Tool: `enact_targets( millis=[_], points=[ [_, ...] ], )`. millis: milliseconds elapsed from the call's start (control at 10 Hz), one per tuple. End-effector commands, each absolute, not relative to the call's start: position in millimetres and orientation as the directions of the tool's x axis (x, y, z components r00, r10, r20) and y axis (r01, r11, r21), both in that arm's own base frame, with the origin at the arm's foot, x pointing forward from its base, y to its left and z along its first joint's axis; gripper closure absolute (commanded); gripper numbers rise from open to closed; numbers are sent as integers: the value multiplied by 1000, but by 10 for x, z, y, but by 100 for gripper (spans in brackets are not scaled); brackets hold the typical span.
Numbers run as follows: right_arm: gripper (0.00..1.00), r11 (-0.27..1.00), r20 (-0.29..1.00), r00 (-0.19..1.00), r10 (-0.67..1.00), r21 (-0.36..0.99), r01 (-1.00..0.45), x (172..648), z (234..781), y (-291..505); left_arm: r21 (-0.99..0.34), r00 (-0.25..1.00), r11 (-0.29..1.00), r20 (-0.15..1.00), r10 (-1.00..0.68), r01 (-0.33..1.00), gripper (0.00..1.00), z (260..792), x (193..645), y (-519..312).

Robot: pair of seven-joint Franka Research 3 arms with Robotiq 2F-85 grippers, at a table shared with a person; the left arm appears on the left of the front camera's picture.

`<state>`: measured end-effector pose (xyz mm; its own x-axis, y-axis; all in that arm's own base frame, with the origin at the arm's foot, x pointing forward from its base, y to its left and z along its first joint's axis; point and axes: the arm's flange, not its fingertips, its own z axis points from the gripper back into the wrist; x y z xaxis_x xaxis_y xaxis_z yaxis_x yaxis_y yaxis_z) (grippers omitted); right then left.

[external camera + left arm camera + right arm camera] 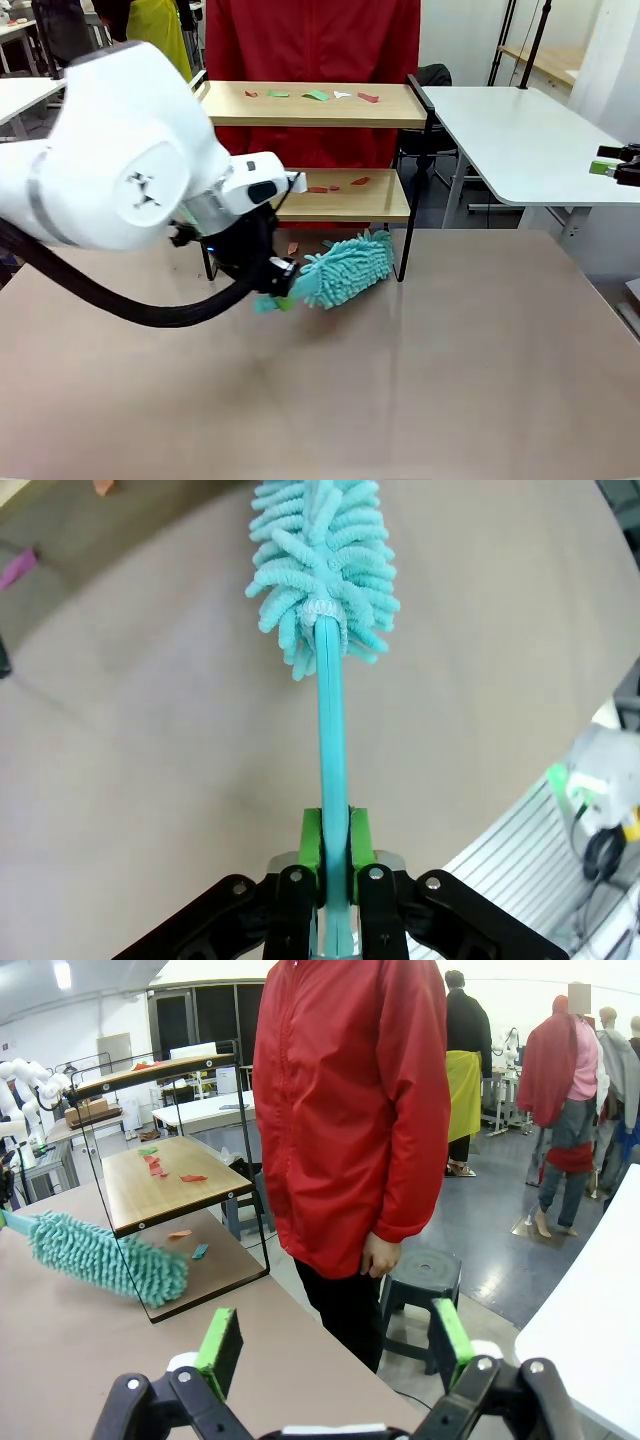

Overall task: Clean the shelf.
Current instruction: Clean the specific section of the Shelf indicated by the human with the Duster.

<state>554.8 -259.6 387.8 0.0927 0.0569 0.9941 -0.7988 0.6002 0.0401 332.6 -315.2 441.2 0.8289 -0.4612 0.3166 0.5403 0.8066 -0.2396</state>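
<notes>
The left claw grips one teal duster; the right claw gapes empty. The shelf — two boards — carries five scraps on top.

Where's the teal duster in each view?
Front: duster just left of centre, in front of the shelf, clamped in the left gripper.
Left wrist: duster head at top centre, with the handle running down into the shut jaws.
Right wrist: duster at the left edge, mid-height, by the shelf's lower board.
Shared landmark: the shelf, in the front and right wrist views.
</notes>
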Motion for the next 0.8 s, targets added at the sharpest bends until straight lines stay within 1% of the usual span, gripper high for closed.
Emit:
enact_targets(
  millis=[0, 300, 700],
  points=[
    [0, 600, 994, 90, 58, 38, -799, 5545, 3898, -2578, -287, 868, 844, 357, -346, 454, 87, 4297, 3427, -3442],
    [0, 600, 994, 90, 58, 38, -799, 5545, 3898, -2578, -226, 873, 918, 446, -200, 326, 87, 4250, 3496, -3708],
    [0, 600, 994, 90, 58, 38, -799, 5545, 3898, -2578, -213, 867, 934, 473, -157, 286, 87, 4153, 3570, -4085]
  ],
)
